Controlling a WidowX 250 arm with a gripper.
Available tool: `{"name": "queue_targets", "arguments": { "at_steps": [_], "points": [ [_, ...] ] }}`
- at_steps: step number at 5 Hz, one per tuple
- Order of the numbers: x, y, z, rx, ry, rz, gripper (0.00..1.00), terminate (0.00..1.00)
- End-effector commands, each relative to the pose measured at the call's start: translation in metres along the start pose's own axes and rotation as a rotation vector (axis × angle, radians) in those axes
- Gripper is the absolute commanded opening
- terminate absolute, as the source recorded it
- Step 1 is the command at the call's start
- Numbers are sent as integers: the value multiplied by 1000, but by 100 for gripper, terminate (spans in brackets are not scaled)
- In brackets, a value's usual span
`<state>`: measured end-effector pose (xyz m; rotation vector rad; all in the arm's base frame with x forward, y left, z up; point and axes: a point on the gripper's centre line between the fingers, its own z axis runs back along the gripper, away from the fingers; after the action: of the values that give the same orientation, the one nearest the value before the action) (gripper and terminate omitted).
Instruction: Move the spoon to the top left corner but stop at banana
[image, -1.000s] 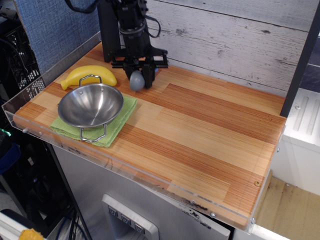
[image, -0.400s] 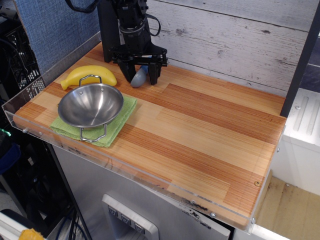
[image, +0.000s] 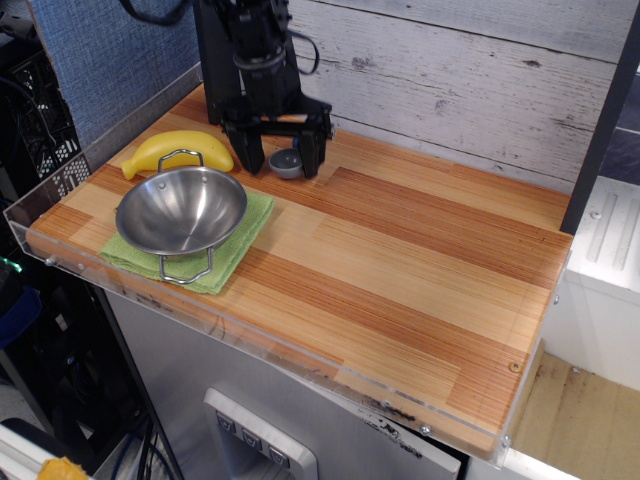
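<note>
The spoon (image: 286, 161) lies on the wooden tabletop with its round grey bowl facing up; its light-blue handle is mostly hidden behind the gripper. My gripper (image: 281, 158) stands over it, open, one finger on each side of the spoon and neither touching it. The yellow banana (image: 178, 150) lies just left of the gripper, a short gap away from the spoon. The top left corner (image: 200, 102) of the table is behind the banana, where a black frame post stands.
A steel bowl with wire handles (image: 182, 208) sits on a green cloth (image: 222, 262) in front of the banana. Clear acrylic (image: 60, 245) edges the table's left and front sides. A grey plank wall (image: 450, 80) runs along the back.
The gripper held the spoon tilted above the table, then lowered and opened. The spoon now lies flat on the wood between the spread fingers.
</note>
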<state>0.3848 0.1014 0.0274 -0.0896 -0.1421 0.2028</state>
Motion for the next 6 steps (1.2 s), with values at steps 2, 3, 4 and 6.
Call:
{"name": "queue_targets", "arguments": {
  "at_steps": [2, 3, 4, 6],
  "points": [
    [7, -20, 119, -2, -206, -52, 100, 0],
    [-1, -35, 143, 14, -201, -86, 100, 0],
    [-11, -45, 156, 20, -168, -107, 100, 0],
    [-20, -46, 170, 44, -153, -147, 100, 0]
  ]
}}
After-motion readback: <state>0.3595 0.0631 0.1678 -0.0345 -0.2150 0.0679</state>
